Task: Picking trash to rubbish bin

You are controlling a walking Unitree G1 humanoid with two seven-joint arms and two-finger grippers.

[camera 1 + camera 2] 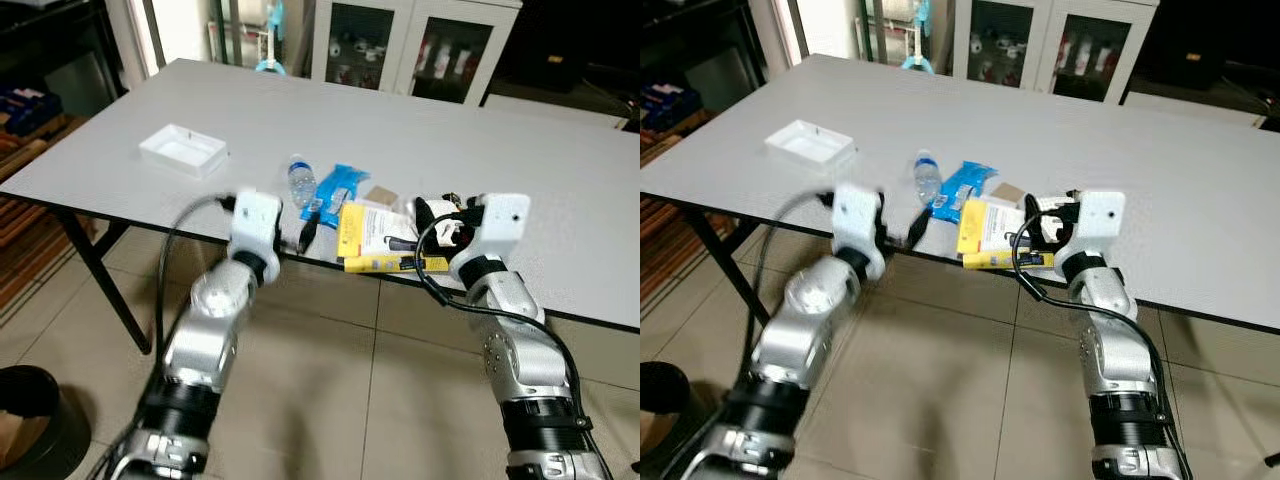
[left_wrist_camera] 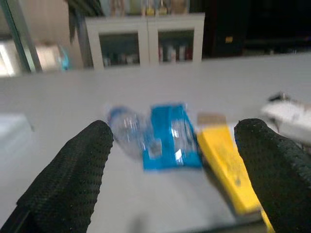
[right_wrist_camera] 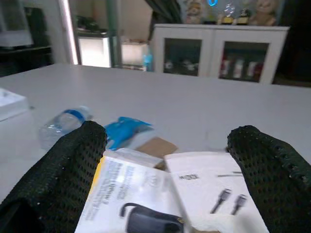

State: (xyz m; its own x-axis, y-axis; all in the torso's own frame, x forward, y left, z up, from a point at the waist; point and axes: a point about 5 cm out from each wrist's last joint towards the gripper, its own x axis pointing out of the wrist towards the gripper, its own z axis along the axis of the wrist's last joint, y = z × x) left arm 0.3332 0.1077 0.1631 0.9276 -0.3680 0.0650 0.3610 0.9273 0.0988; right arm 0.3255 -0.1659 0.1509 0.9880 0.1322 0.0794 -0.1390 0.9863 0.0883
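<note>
Trash lies near the front edge of the grey table [image 1: 420, 130]: a clear plastic bottle [image 1: 300, 180] with a blue band, a blue wrapper [image 1: 336, 188], a small brown card piece [image 1: 380, 193] and a yellow-and-white package [image 1: 378, 237]. My left gripper [image 1: 310, 225] hovers at the table edge just in front of the bottle and wrapper, open, with nothing between its fingers [image 2: 73, 170]. My right gripper [image 1: 435, 214] stands open over the right end of the package [image 3: 160, 189]. The fingers [image 3: 272, 170] are spread wide and hold nothing.
A white shallow tray [image 1: 183, 150] sits on the table's left part. On the tiled floor at the lower left stands a dark round bin [image 1: 28, 405]. A black table leg [image 1: 100, 275] slants down at the left. White glass-door cabinets [image 1: 410, 45] line the back wall.
</note>
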